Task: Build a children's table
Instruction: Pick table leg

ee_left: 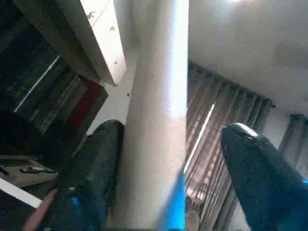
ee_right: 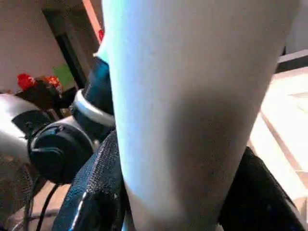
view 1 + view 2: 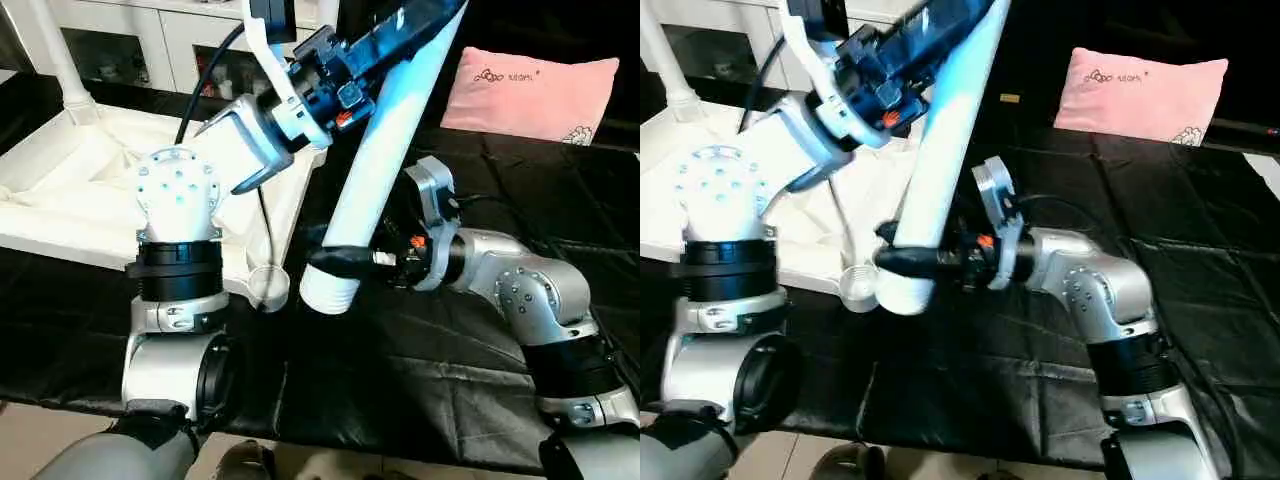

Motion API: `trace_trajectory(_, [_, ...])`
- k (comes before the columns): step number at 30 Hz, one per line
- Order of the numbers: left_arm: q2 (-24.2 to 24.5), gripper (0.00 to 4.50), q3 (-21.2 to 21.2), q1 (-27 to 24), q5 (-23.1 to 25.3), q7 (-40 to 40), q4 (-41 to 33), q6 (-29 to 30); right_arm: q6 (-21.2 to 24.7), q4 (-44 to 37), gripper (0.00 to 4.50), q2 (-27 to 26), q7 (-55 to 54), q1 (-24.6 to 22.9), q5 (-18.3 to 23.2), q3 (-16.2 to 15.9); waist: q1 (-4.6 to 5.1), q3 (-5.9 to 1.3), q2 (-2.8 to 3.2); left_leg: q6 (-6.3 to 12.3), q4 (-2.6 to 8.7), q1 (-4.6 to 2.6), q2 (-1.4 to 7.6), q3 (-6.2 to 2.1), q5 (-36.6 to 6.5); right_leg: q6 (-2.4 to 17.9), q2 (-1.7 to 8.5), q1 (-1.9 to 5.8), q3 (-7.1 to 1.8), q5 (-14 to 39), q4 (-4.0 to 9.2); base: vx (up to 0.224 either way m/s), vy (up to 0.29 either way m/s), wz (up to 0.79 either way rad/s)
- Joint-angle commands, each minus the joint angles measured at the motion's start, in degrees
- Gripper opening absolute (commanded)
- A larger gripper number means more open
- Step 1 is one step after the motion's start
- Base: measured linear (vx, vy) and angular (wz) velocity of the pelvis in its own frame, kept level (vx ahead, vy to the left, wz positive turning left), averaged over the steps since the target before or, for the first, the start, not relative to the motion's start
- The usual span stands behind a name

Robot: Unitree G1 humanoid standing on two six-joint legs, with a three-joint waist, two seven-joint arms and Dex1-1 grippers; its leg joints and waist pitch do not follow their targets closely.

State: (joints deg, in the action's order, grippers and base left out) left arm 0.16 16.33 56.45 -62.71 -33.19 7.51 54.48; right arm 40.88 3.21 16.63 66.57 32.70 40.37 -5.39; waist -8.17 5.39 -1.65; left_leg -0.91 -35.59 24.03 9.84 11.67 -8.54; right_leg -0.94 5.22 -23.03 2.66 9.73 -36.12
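A white leg [image 3: 385,150] is being carried toward the upturned tabletop [image 3: 70,190], which lies ribbed side up on the black-covered table [image 3: 430,370] at about nine o'clock in the head views. One leg [image 3: 60,60] already stands in the far corner at eleven o'clock. The step in hand looks like seating another leg in the near corner socket [image 3: 268,285], a round ring just beside the carried leg's wide open end.

The right pincer [image 3: 340,262] is clenched around the leg close to that lower end; its wrist view shows both black fingers [image 2: 96,192] pressed against the tube. The left pincer [image 3: 390,35] sits up near the leg's top at one o'clock. In its wrist view one finger [image 1: 98,163] lies along the tube while the other stands apart from it, so this grasp reads as released or letting go.

The leg leans, top toward one o'clock. Next, I judge, it must be tipped upright, its open end brought over the socket at about nine o'clock from it, then pressed down squarely. A pink cushion [image 3: 540,95] lies well apart at two o'clock.
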Motion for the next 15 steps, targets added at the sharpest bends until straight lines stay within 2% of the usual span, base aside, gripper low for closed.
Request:
trace_trajectory(1, [-1.6, 3.83, 0.7, 0.4, -2.4, 1.2, -0.2, -1.4, -0.4, 1.1, 1.97, -0.9, -2.5, -0.4, 0.7, 2.2, 0.23, -5.67, 0.22, -4.55, 4.67, -2.57, 3.15, -2.16, -17.7, 10.4, 3.63, 1.84, -1.77, 19.2, 4.8, 0.0, 0.0, 0.0])
trace_trajectory(3, [-4.2, 4.05, 3.3, 0.1, -5.0, 1.7, -0.9, -5.4, -1.6, 2.7, 1.97, -4.9, -7.8, 0.2, 1.7, 4.8, 0.29, -5.63, -0.17, -4.53, 4.67, -2.47, 3.16, -2.16, -18.1, 10.8, 3.94, 1.72, -1.75, 19.7, 5.04, 0.0, 0.0, 0.0])
trace_trajectory(4, [-4.9, 4.13, 4.3, -0.1, -6.3, 2.1, -1.7, -5.9, -1.8, 3.3, 1.97, -6.3, -9.7, 0.5, 2.0, 5.9, 0.24, -5.68, 0.01, -4.6, 4.69, -2.51, 3.16, -2.25, -18.2, 11.0, 3.94, 1.75, -1.66, 19.9, 4.95, 0.0, 0.0, 0.0])
trace_trajectory(7, [-5.6, 4.4, 6.6, 0.1, -9.3, 4.1, -2.5, -5.8, -2.5, 3.5, 1.96, -7.6, -11.7, 0.5, 1.6, 6.4, 0.26, -5.66, 0.1, -5.42, 4.79, -2.9, 3.19, -2.09, -19.0, 10.6, 3.57, 1.46, -1.64, 19.7, 4.87, 0.0, 0.0, 0.0])
trace_trajectory(9, [-5.6, 4.48, 7.3, 0.2, -10.2, 4.9, -2.6, -5.7, -3.0, 3.5, 1.95, -7.9, -12.6, 0.4, 1.2, 6.3, 0.43, -5.59, 0.11, -5.56, 4.87, -2.68, 3.12, -2.14, -19.0, 10.4, 3.56, 1.68, -1.66, 19.3, 4.79, 0.0, 0.0, 0.0])
trace_trajectory(10, [-5.1, 4.49, 6.9, 0.1, -9.2, 4.9, -2.8, -5.5, -3.2, 3.3, 1.95, -7.9, -12.7, 0.3, 0.8, 5.9, 0.43, -5.59, 0.12, -5.46, 4.95, -2.59, 3.05, -2.14, -19.0, 9.5, 3.49, 1.77, -1.64, 19.8, 4.91, 0.0, 0.0, 0.0])
trace_trajectory(11, [-3.7, 4.49, 5.1, -0.7, -6.0, 4.0, -3.5, -5.6, -3.5, 2.8, 1.95, -8.1, -12.8, 0.1, 0.2, 5.3, 0.38, -5.58, 0.23, -5.54, 4.95, -2.78, 3.06, -2.15, -19.1, 8.3, 3.5, 1.54, -1.75, 20.7, 5.1, 0.0, 0.0, 0.0])
trace_trajectory(12, [-3.4, 4.5, 4.6, -0.9, -5.3, 3.8, -3.7, -5.6, -3.5, 2.7, 1.95, -8.1, -12.8, 0.0, 0.1, 5.2, 0.43, -5.57, 0.25, -5.65, 5.03, -2.86, 3.11, -2.16, -19.3, 7.6, 3.43, 1.46, -1.8, 21.1, 5.12, 0.0, 0.0, 0.0])
trace_trajectory(13, [-2.9, 4.5, 3.2, -1.8, -2.1, 4.6, -4.5, -6.8, -4.1, 2.1, 1.95, -8.6, -13.2, -0.2, -0.9, 4.6, 0.38, -5.52, 0.53, -5.97, 5.17, -2.87, 3.15, -2.31, -19.6, 6.7, 3.55, 1.47, -1.83, 22.0, 5.27, 0.0, 0.0, 0.0])
trace_trajectory(15, [-3.0, 4.5, 3.0, -2.1, -1.7, 5.3, -4.7, -7.4, -4.3, 2.0, 1.95, -8.8, -13.5, -0.3, -1.2, 4.6, 0.51, -5.53, 0.44, -6.59, 5.37, -2.75, 3.29, -2.41, -19.9, 6.3, 3.57, 1.48, -1.81, 21.4, 5.2, 0.0, 0.0, 0.0])
